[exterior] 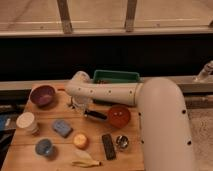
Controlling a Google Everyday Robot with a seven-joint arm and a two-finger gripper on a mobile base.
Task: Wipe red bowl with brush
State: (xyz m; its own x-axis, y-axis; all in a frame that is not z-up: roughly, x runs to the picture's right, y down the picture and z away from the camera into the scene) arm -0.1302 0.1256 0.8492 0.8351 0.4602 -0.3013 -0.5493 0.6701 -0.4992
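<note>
The red bowl stands on the wooden table, right of centre. The brush lies almost level just left of the bowl. Its black handle points left and its head reaches the bowl's left rim. My gripper hangs under the white arm, at the handle's left end, shut on the brush. The arm partly hides the fingers. The bristled head is hard to tell from the bowl's dark inside.
A purple bowl is at the back left and a green bin behind the arm. In front are a white cup, blue sponge, blue cup, orange fruit, black block, metal cup and banana.
</note>
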